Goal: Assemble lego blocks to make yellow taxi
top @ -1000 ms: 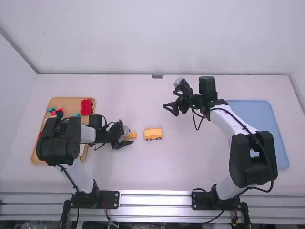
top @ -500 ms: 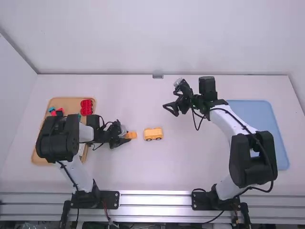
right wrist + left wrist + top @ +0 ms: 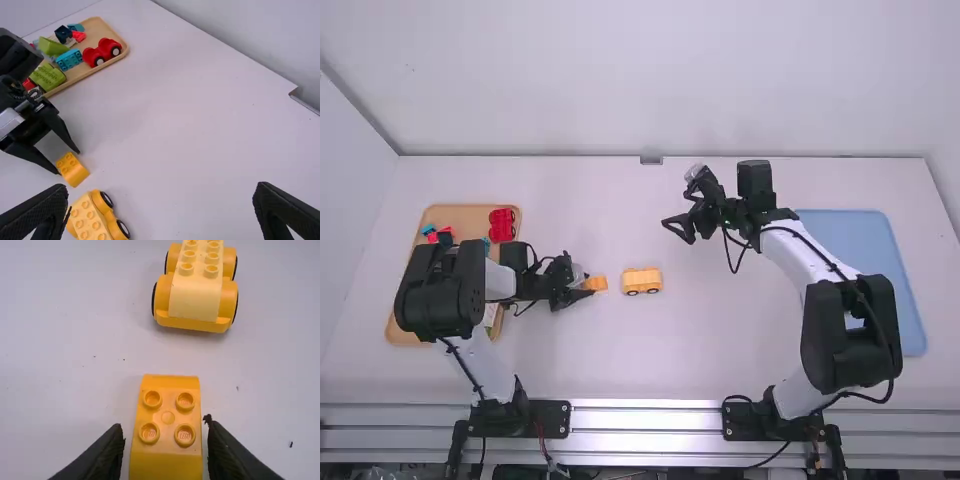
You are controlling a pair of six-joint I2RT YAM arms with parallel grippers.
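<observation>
White worktop (image 3: 640, 360); the left claw (image 3: 586, 288), slightly wider than the block (image 3: 168, 418), straddles it without gripping, the block's end cut off in the left wrist view. Just right sits the car (image 3: 642, 281). Farther right, the right claw (image 3: 678, 231) gapes wide, empty.

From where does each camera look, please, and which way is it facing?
High view: fixed above and behind both arms, looking forward and down over the table; left arm and right arm show.
Left wrist view: on that wrist, looking down at the studded block between the fingers of the left tool.
Right wrist view: on that wrist, looking across the table toward the wooden tray; the right tool is open, the left tool farther off.
Shared: both wrist views show the block and yellow car.
</observation>
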